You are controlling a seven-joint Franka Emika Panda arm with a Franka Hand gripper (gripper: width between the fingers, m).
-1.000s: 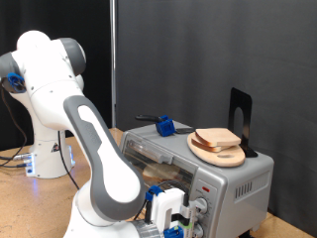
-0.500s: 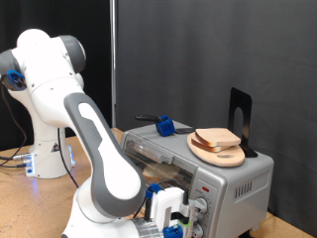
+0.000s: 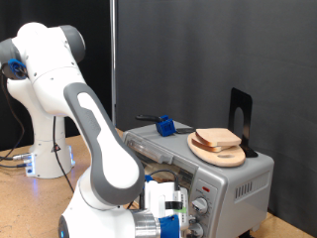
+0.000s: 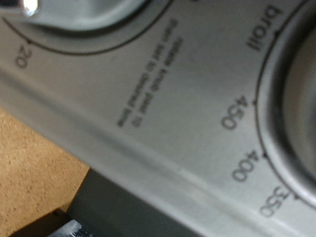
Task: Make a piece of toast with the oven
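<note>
Oven (image 4: 168,118) panel reads "broil", "450", "400", "350", "20". End effector (image 3: 176,211) has risen slightly against the knobs (image 3: 201,206); finger spread indeterminate. Toast (image 3: 218,137) on wooden plate (image 3: 230,156).

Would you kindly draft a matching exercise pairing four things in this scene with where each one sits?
Things:
1. pale bread slice with tan crust
2. round wooden plate
3. small blue object
4. robot hand

Places:
A. on the silver toaster oven top, at the exterior view's right
B. at the oven's front control panel
C. on the plate
D. on the oven top, towards the exterior view's left

Pairs: 1-C, 2-A, 3-D, 4-B
</note>
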